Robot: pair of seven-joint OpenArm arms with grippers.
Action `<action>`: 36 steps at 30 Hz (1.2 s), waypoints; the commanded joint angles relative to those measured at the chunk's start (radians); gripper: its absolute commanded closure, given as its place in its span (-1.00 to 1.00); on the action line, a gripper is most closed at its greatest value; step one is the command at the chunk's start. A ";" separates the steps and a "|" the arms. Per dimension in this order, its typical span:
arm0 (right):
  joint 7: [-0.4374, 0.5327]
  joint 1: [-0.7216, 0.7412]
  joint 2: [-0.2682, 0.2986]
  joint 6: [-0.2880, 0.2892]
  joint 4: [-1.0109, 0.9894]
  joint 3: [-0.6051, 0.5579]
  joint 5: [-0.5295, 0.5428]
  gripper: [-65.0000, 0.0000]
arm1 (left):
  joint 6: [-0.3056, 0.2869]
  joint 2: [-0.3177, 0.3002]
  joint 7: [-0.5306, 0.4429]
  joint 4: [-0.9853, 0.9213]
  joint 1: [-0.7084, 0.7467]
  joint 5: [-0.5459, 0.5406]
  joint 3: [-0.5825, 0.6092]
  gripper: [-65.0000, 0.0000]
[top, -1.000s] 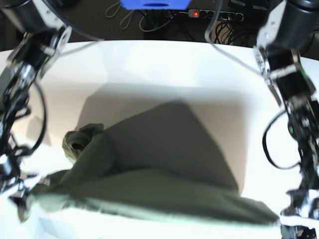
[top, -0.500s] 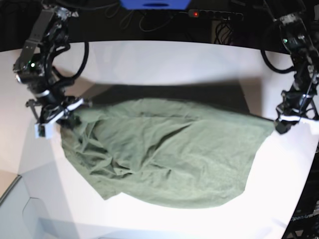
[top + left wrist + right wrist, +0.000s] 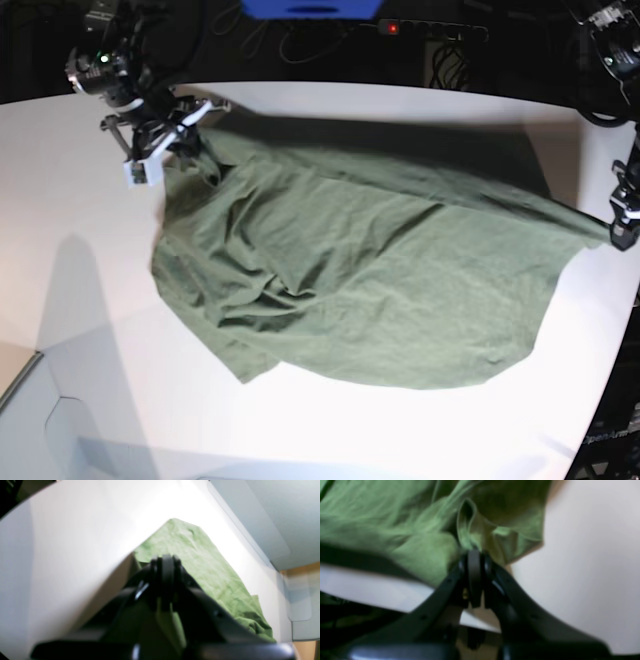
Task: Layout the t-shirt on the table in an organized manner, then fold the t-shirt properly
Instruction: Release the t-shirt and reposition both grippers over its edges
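Note:
The olive-green t-shirt (image 3: pixel 370 280) lies spread and wrinkled across the white table (image 3: pixel 400 110), stretched between both arms. My right gripper (image 3: pixel 172 142) is at the far left of the base view, shut on a bunched corner of the t-shirt (image 3: pixel 395 530); in the right wrist view the gripper (image 3: pixel 475 555) pinches the fabric. My left gripper (image 3: pixel 618 228) is at the table's right edge, shut on the opposite corner. In the left wrist view the gripper (image 3: pixel 165 565) is shut, with the t-shirt (image 3: pixel 200 562) running away from it over the table (image 3: pixel 75 542).
A power strip (image 3: pixel 430 28) with a red light, loose cables and a blue object (image 3: pixel 310 8) sit behind the table's far edge. The table's curved edge runs close to my left gripper. A grey panel (image 3: pixel 30 420) shows at the lower left.
Both grippers carried the shirt from hanging near the camera out toward the far side. The right one went farther back, and the cloth now lies flatter and wider.

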 commanded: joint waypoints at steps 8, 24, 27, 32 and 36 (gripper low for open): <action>0.021 -0.029 0.025 0.010 0.020 -0.009 0.015 0.97 | 0.006 0.026 -0.012 0.014 0.016 -0.041 0.056 0.98; 0.027 -0.015 0.019 0.010 0.020 0.284 0.015 0.32 | 0.006 0.055 0.124 0.025 0.006 -0.053 -0.127 0.26; 0.027 0.004 0.021 0.010 0.019 0.359 0.015 0.32 | 0.006 0.055 0.126 0.015 -0.040 -0.103 -0.176 0.26; 0.021 0.066 0.030 0.026 0.015 0.404 0.015 0.33 | 0.006 0.057 0.120 0.003 -0.160 -0.112 -0.087 0.26; 0.019 0.100 0.042 0.136 0.012 0.306 0.011 0.33 | 0.007 0.100 0.115 -0.126 -0.277 -0.110 0.095 0.26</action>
